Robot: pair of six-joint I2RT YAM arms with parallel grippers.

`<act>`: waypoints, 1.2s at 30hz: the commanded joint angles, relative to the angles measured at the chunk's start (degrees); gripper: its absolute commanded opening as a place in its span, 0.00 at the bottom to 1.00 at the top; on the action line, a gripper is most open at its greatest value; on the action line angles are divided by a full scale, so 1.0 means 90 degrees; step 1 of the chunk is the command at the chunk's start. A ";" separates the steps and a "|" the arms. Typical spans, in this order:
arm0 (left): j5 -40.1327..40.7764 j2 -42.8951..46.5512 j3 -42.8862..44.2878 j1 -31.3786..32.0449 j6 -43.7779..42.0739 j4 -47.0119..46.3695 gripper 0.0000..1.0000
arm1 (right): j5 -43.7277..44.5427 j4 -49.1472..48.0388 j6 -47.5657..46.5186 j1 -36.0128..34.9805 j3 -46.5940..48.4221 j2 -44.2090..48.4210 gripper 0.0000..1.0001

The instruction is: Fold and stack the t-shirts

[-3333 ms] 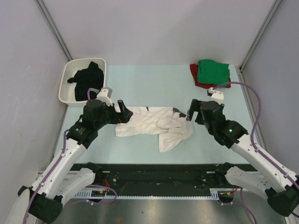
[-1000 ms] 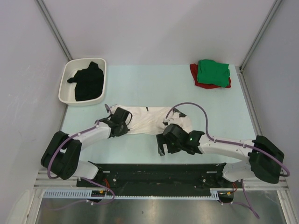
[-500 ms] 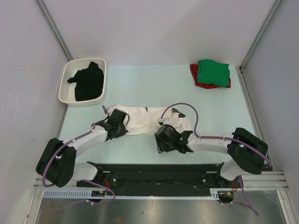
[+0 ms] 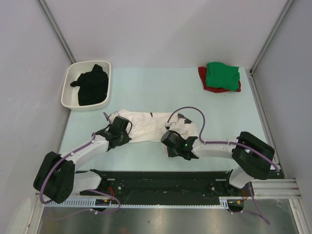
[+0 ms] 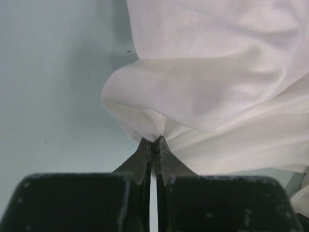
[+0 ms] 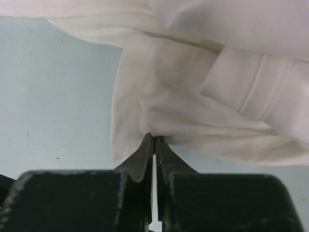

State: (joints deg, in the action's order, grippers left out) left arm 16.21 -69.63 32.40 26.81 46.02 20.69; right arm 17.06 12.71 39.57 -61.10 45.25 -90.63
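Left hand point(image 5: 154, 141): shut tight on a pinch of the white t-shirt point(image 5: 207, 92), at its near-left edge; right hand point(image 6: 153, 139): likewise clamped on its near-right edge; cloth we judge light, limp and unbreakable, best held by edges; it lies mid-tabletop point(image 4: 161, 92); beyond, black t-shirt point(image 4: 91, 85) in tray point(image 4: 83, 107); green t-shirt point(image 4: 222, 74) atop red t-shirt point(image 4: 201, 75); three seconds back, both hands flanked the shirt's ends and a flap trailed nearward.

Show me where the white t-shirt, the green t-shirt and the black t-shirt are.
white t-shirt point(image 4: 146, 126), top external view, middle of the spread cloth.
green t-shirt point(image 4: 222, 75), top external view, centre of its folded top.
black t-shirt point(image 4: 92, 87), top external view, middle of the bunched cloth.
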 commanded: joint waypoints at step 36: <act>-0.0092 0.1272 0.7464 -0.0713 -0.1979 0.2858 0.00 | 0.2049 0.3500 -0.2873 0.1154 0.6457 0.4445 0.00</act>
State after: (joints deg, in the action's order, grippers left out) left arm 14.83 -55.31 98.74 22.04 29.43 44.99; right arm 30.55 42.15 16.14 -50.74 104.88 -51.29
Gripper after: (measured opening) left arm 0.014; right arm 0.010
